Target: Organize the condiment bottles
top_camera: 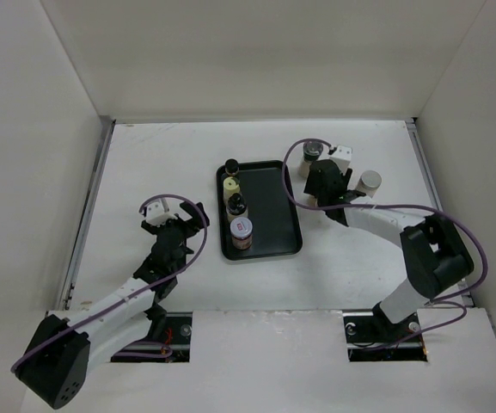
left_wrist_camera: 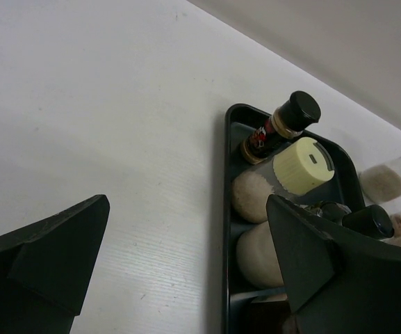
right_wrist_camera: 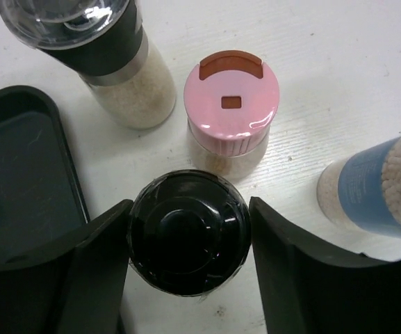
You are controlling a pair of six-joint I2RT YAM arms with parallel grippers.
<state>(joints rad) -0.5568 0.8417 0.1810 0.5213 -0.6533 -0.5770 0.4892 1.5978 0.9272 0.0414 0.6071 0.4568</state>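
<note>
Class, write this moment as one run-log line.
left end effector: open, empty | right end effector: straddling black-capped bottle | tray: four bottles

We see a flat black rectangular tray (top_camera: pixel 269 215) on a white table (top_camera: pixel 162 155). The small cream jar with a pink cap (right_wrist_camera: pixel 231 97) bears a brown flap; the glossy black-capped bottle (right_wrist_camera: pixel 188 232) is plain; a clear jar with a pale blue label (right_wrist_camera: pixel 377 184) holds white beads; the cream shaker (left_wrist_camera: pixel 276 181) wears a pale yellow cap.

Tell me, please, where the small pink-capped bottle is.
Right wrist view: the pink-capped bottle stands right of the black tray, just beyond the black-capped bottle in the right gripper.
</note>
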